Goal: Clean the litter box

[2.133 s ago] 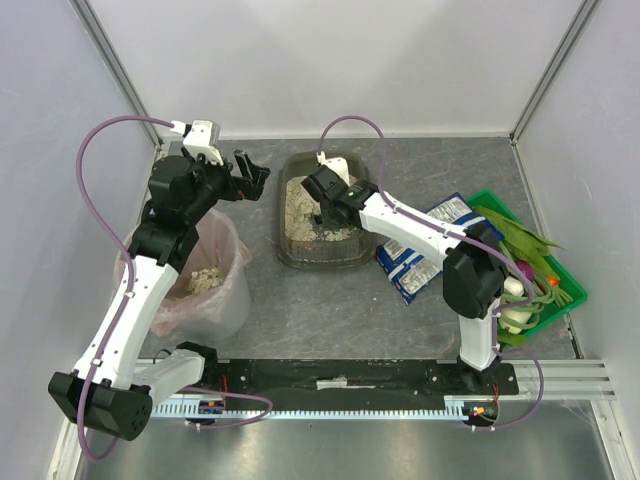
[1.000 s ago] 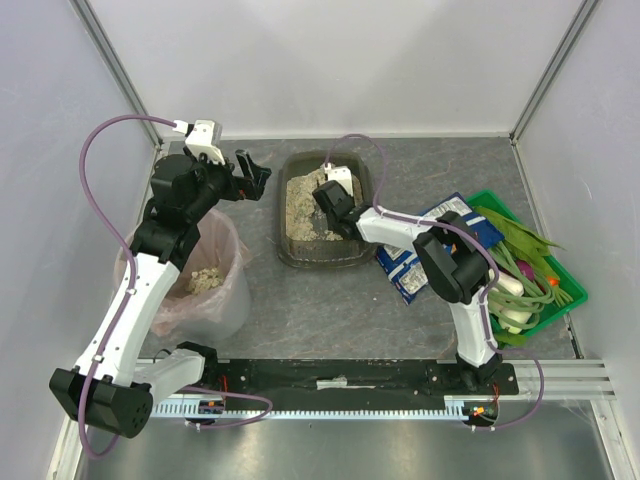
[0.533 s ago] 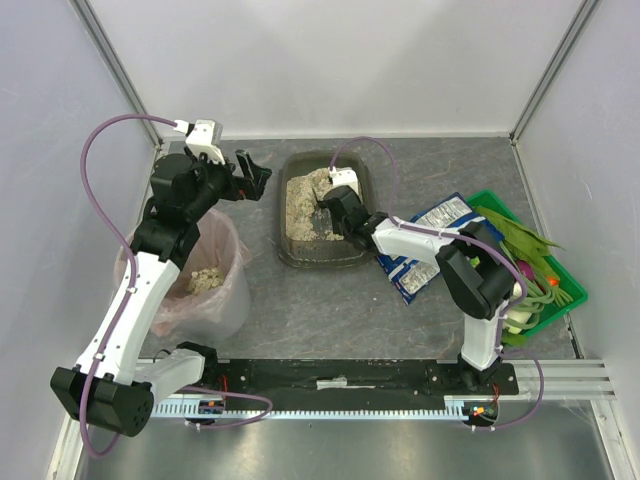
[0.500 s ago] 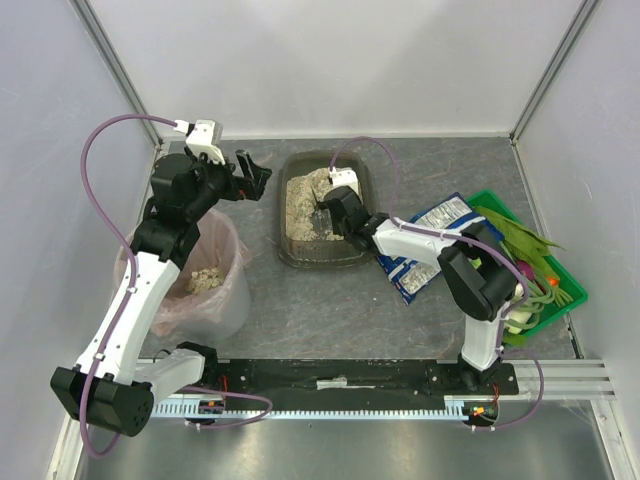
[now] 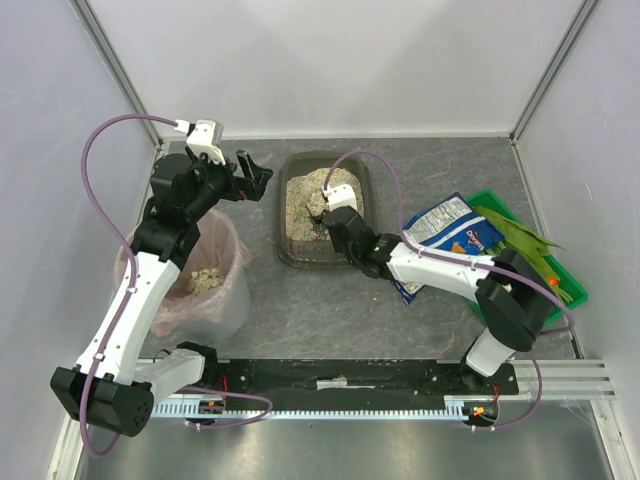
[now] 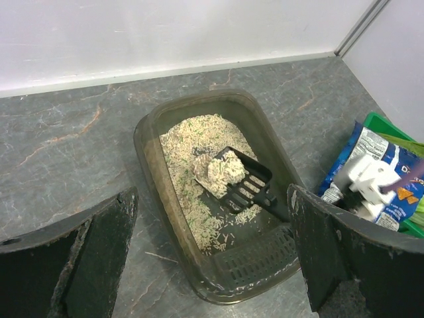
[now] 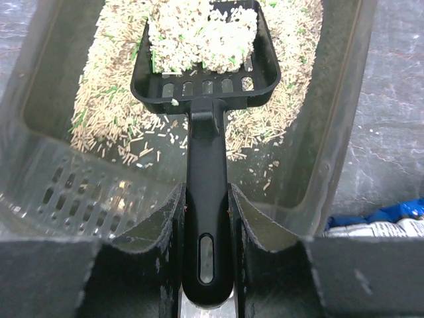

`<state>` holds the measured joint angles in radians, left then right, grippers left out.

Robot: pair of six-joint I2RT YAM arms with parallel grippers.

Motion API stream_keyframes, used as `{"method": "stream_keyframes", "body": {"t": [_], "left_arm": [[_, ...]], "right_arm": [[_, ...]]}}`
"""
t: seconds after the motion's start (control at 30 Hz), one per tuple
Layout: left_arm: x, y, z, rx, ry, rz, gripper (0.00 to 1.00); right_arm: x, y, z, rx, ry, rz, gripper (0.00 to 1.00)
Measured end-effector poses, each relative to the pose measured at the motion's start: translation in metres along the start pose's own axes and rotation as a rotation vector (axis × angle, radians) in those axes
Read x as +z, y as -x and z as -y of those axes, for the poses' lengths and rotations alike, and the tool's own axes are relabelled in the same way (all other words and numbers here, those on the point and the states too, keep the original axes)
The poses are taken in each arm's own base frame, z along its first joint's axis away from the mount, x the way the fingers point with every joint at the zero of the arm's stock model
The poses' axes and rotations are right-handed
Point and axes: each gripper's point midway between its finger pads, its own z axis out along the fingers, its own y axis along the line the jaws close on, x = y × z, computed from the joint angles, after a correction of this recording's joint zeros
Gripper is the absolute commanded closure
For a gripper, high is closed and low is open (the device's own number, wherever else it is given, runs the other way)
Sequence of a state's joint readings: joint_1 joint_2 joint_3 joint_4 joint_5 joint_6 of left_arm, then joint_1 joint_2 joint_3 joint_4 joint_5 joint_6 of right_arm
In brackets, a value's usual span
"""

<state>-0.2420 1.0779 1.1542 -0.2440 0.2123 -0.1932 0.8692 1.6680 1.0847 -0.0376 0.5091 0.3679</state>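
The litter box (image 5: 295,255) is a dark grey-brown tray with pale granules, at the table's middle back; it also shows in the left wrist view (image 6: 149,142) and right wrist view (image 7: 344,132). My right gripper (image 7: 206,218) is shut on the handle of a black slotted scoop (image 7: 205,73), which holds a heap of pale clumped litter above the tray; the scoop shows in the left wrist view (image 6: 242,182) too. In the top view the right gripper (image 5: 336,218) is over the tray's right side. My left gripper (image 5: 252,172) is open and empty, left of the tray.
A round translucent pink-lined bin (image 5: 215,275) with pale litter inside stands at the left under my left arm. A blue bag lies right of the tray. A green crate (image 5: 530,270) of vegetables stands at the far right.
My right arm has turned its gripper and moved it slightly over the tray's right side, holding the scoop with a load of litter. The left arm has barely moved.
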Motion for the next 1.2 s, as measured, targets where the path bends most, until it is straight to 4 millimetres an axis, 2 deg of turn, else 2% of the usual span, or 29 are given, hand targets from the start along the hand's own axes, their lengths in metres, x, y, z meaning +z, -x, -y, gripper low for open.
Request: {"method": "stream_keyframes", "body": {"t": [0.13,0.3,0.47,0.6,0.87,1.03,1.2], "left_arm": [[0.001,-0.001,0.000,0.000,-0.002,0.002,0.02],[0.003,-0.004,0.000,-0.006,-0.009,-0.006,0.02],[0.004,-0.011,0.003,-0.015,-0.025,-0.021,0.02],[0.001,-0.025,0.000,-0.020,-0.020,-0.044,0.02],[0.001,-0.030,-0.001,-0.023,-0.018,-0.055,0.02],[0.001,-0.030,0.001,-0.023,-0.025,-0.057,0.02],[-0.002,-0.030,0.001,-0.023,-0.027,-0.054,0.02]], "right_arm": [[-0.029,0.006,-0.003,-0.010,0.003,0.052,1.00],[-0.053,0.004,0.012,0.030,0.000,0.112,1.00],[-0.055,-0.009,0.011,0.012,-0.007,0.106,1.00],[-0.062,-0.021,0.016,-0.003,0.006,0.109,1.00],[-0.067,-0.008,0.027,0.064,0.015,0.159,1.00],[-0.067,-0.005,0.020,0.080,0.035,0.164,1.00],[-0.066,-0.005,0.023,0.094,0.035,0.178,1.00]]}}
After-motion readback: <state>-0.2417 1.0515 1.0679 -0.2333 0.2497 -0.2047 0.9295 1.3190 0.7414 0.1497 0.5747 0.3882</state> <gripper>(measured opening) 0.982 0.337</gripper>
